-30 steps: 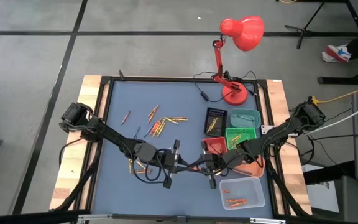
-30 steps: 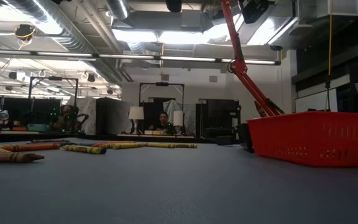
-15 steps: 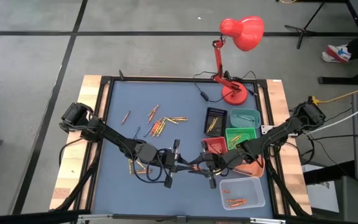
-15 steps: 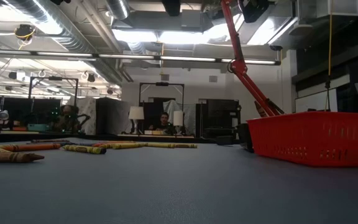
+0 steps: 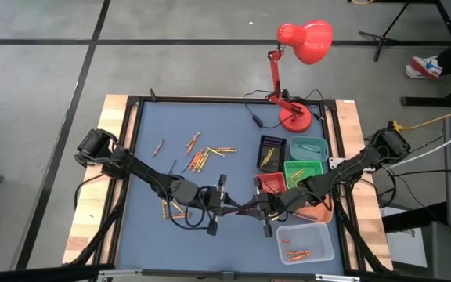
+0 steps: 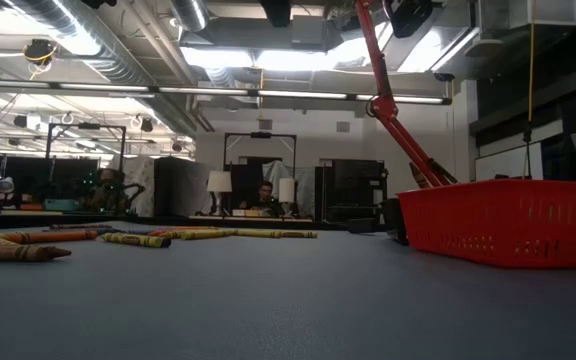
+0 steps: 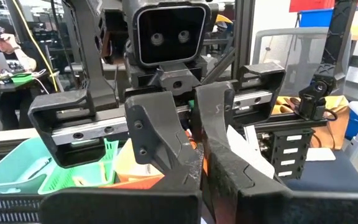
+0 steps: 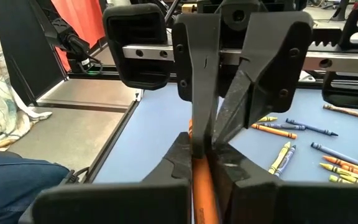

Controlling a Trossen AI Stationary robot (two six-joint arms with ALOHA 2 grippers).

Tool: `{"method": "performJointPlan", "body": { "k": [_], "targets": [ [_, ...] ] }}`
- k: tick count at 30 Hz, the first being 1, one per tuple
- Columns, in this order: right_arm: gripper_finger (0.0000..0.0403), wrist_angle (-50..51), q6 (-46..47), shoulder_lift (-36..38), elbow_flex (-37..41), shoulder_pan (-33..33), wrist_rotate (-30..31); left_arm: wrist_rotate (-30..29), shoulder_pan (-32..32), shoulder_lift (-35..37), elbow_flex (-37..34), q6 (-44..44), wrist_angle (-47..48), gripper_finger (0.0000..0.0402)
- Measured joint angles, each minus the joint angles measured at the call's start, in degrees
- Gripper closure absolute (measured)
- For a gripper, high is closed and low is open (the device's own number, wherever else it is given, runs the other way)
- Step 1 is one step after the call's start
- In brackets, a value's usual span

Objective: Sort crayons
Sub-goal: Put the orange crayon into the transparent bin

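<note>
My two grippers meet tip to tip above the table's near middle: my left gripper (image 5: pixel 232 205) and my right gripper (image 5: pixel 254 207). Both are shut on one orange crayon (image 8: pixel 201 186), which also shows in the left wrist view (image 7: pixel 197 151). Several loose crayons (image 5: pixel 203 157), mostly orange, lie flat on the blue mat left of the trays; they also show in the low view (image 6: pixel 138 240). A few more crayons (image 5: pixel 171 210) lie by my left arm. My left gripper pinches the orange crayon's far end (image 8: pixel 194 134) between its two fingertips, level, coming from the table's left. The crayon is clear of the mat. My right gripper pinches the same crayon (image 8: pixel 202 177) between its two fingers, which lie along it. It comes level from the table's right.
Small trays stand at the right: black (image 5: pixel 271 151), teal (image 5: pixel 309 146), green (image 5: pixel 302 170), red (image 5: pixel 271 182), orange (image 5: pixel 317 211). A clear bin (image 5: pixel 305 243) with a few crayons sits near the front right. A red desk lamp (image 5: pixel 296 117) stands at the back.
</note>
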State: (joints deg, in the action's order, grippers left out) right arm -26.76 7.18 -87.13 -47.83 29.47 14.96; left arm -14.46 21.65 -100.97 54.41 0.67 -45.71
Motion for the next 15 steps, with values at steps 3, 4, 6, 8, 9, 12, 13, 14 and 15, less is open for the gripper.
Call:
{"method": "performJointPlan", "body": {
  "k": [3, 4, 6, 8, 9, 12, 13, 14, 15],
  "targets": [
    [0.0389, 0.0, 0.0, 0.0, 0.0, -0.01, 0.0, -0.02, 0.0, 0.0, 0.0, -0.02, -0.02, 0.0394],
    [0.0385, 0.02, 0.0, 0.0, 0.0, 0.0, 0.0, -0.01, 0.0, 0.0, 0.0, -0.01, -0.01, 0.0394],
    [0.0375, 0.13, 0.0, 0.0, 0.0, 0.0, 0.0, -0.02, 0.0, 0.0, 0.0, -0.02, 0.04, 0.0394],
    [0.037, 0.34, 0.0, 0.01, 0.0, 0.0, 0.0, -0.04, -0.02, 0.0, 0.0, -0.07, 0.05, 0.0394],
    [0.0369, 0.47, 0.0, 0.02, 0.0, 0.0, 0.0, -0.07, -0.02, 0.0, 0.0, -0.07, 0.09, 0.0394],
    [0.0379, 1.33, -0.02, 0.02, 0.0, 0.0, -0.07, -0.34, -0.05, 0.0, 0.0, -0.06, 0.29, 0.0394],
    [0.0384, 1.72, -0.02, 0.04, 0.0, 0.0, -0.09, -0.42, -0.09, 0.0, 0.0, -0.06, 0.28, 0.0393],
    [0.0388, 2.29, -0.03, 0.07, -0.02, 0.0, -0.11, -0.5, -0.11, 0.0, 0.0, -0.07, 0.26, 0.0393],
    [0.039, 2.99, -0.03, 0.09, -0.02, 0.02, -0.18, -0.5, -0.11, 0.0, 0.0, -0.11, 0.14, 0.0393]
  ]
}}
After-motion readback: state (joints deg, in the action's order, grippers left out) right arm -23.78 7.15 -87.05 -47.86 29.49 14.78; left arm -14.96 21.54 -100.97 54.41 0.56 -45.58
